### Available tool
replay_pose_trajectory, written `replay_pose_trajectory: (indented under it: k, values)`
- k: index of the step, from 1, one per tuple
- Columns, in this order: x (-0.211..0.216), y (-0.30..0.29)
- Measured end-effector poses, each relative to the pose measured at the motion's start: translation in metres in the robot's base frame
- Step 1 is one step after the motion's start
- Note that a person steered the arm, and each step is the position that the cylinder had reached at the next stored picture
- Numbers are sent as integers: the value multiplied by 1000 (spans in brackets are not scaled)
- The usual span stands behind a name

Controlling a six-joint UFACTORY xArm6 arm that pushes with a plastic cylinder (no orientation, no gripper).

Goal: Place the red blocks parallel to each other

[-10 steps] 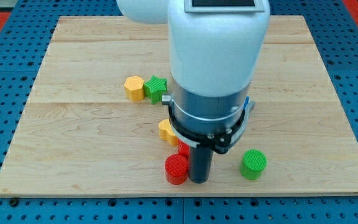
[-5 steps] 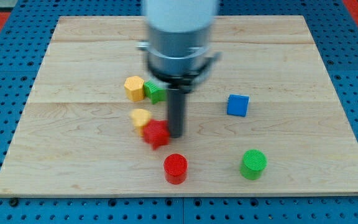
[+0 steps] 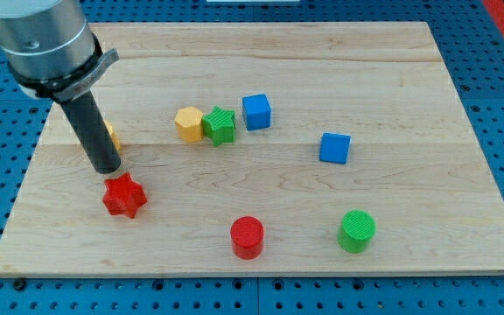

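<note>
A red star block (image 3: 123, 196) lies at the view's lower left of the wooden board (image 3: 409, 105). A red cylinder (image 3: 247, 237) stands near the view's bottom centre, well to the star's right. My tip (image 3: 107, 167) sits just above the star toward the view's top, close to it, at the view's left. A yellow block (image 3: 109, 135) is mostly hidden behind the rod.
A yellow hexagon block (image 3: 189, 123) touches a green block (image 3: 220, 125) at the centre, with a blue cube (image 3: 256, 112) just right of them. Another blue cube (image 3: 335, 148) lies at the right. A green cylinder (image 3: 357, 231) stands at the lower right.
The arm swept from the board's centre to the view's left. The red star and a yellow block were pushed left with it. The red cylinder stayed put.
</note>
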State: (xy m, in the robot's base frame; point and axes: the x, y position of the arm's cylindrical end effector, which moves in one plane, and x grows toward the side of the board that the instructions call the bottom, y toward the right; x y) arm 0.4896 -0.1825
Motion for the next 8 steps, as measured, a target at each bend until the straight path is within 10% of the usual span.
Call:
replay_pose_trajectory:
  k: [7,8]
  values:
    - [43,28]
    - [-9,72]
